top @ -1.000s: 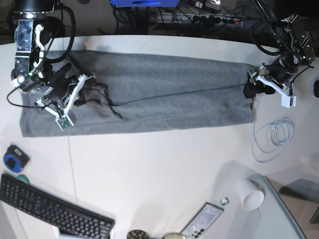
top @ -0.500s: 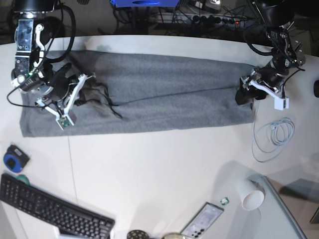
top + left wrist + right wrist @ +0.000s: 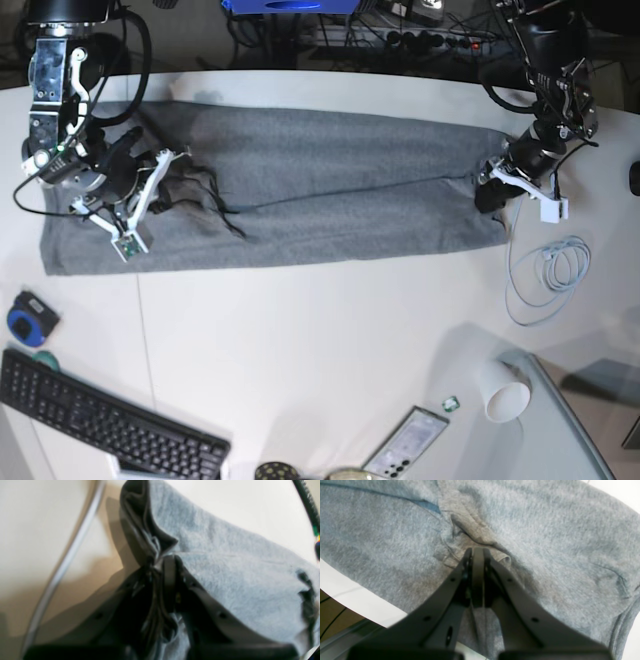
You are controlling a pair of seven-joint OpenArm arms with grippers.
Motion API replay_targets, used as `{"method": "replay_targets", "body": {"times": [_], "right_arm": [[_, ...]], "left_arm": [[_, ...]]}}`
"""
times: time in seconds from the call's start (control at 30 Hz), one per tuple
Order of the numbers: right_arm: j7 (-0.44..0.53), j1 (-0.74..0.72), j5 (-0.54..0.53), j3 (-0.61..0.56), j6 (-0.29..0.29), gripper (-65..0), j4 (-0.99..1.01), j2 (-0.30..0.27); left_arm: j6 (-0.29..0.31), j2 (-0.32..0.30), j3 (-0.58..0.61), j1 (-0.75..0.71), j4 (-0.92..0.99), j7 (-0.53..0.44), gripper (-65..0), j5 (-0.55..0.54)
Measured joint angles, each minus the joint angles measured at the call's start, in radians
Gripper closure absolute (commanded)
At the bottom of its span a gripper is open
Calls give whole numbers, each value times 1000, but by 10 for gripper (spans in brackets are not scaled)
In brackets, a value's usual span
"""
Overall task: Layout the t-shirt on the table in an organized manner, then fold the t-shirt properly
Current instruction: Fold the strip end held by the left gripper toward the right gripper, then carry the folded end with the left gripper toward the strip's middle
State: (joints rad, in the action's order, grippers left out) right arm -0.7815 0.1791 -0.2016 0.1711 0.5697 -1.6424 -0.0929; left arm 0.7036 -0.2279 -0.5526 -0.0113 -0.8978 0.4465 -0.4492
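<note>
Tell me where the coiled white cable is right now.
In the base view the coiled white cable lies on the table at the right side, just below the left gripper and beyond the t-shirt's right end.

Your left end effector [image 3: 487, 194], black-fingered with a white bracket, reaches down from the far right corner in the base view, its jaws pinched together on a bunched edge of the heather-grey cotton t-shirt [image 3: 330, 185]. Your right end effector [image 3: 172, 186] sits low on the opposite side, arm coming from above, jaws fully closed on a small raised fold of that same cloth.
</note>
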Motion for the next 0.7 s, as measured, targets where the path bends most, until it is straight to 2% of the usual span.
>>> {"method": "replay_targets", "body": {"times": [0.1,0.23,0.33,0.37,0.4,0.5,0.57,0.7], "right_arm": [[0,0,0,0,0,-8,0,0],[-1,0,-1,1,0,-8,2,-5],[0,-4,0,2,0,-8,2,-17],[0,-5,0,2,0,-8,2,-18],[0,-5,1,4,1,-8,2,-17],[3,-8,-1,72,5,-8,2,-5],[2,-11,0,106,5,-8,2,-8],[1,-18,-1,167,5,-8,2,-10]], "left_arm": [[-21,10,5,-49,-153,44,0,33],[-148,3,24,-138,-407,56,0,37],[-179,-9,101,-195,-579,38,0,24],[-208,-4,129,-213,-625,41,0,27],[-240,0,169,-233,-670,41,0,58],[-290,18,296,-277,-758,52,0,182],[-336,51,369,-282,-785,55,0,260],[-340,134,473,-278,-789,51,0,334]]}}
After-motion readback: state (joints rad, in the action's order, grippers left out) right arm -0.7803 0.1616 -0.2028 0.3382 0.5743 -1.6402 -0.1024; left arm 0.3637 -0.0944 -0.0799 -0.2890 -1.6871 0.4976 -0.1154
